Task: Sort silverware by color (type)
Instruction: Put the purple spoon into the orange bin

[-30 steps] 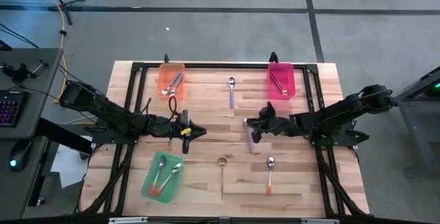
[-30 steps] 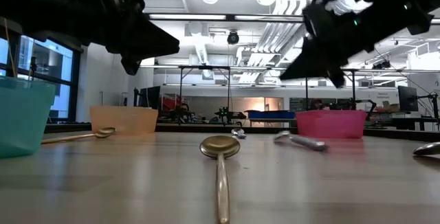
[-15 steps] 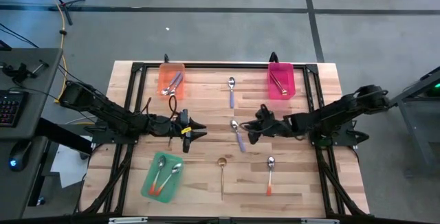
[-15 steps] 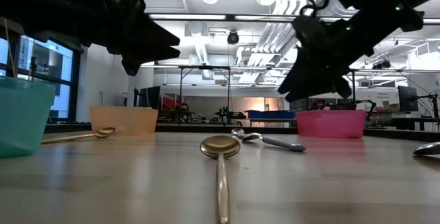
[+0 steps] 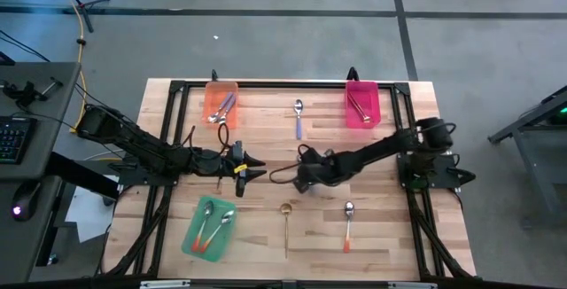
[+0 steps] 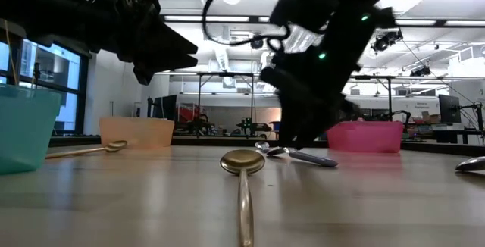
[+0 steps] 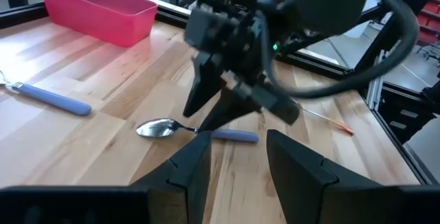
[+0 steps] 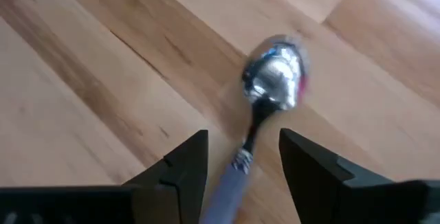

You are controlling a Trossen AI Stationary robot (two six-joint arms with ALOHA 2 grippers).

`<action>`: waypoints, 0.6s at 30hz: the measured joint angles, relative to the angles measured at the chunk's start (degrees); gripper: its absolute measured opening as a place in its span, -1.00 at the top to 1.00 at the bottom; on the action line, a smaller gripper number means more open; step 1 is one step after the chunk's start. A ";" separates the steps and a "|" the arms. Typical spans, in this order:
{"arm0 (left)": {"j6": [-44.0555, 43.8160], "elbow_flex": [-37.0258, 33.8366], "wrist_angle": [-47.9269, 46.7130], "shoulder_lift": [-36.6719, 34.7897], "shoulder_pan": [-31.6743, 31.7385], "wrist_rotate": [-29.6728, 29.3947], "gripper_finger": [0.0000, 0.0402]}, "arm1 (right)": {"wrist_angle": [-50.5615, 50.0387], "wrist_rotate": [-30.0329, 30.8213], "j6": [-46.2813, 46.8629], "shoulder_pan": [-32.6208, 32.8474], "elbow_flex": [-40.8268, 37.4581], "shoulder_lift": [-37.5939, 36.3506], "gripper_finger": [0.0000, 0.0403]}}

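With its fingers spread around nothing, the right pincer (image 5: 304, 177) hangs over a purple-handled spoon (image 8: 265, 107) lying mid-tabletop (image 5: 266, 129), seemingly to lift it; the left pincer (image 5: 252, 169) waits nearby, open and empty.

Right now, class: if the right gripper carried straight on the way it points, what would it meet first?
Most likely the purple-handled spoon lying on the table. The right gripper stands open with the spoon's handle between its fingers, though its height above the spoon is unclear.
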 joint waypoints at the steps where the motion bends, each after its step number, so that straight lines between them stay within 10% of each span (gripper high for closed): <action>1: -0.02 0.00 -0.08 0.00 0.00 -0.02 0.34 | -0.03 -0.78 -0.10 -0.53 0.64 1.03 0.18; 18: 1.56 -0.02 0.53 0.00 -2.39 -4.99 0.45 | 8.32 -0.22 -13.12 -3.28 1.67 5.12 0.92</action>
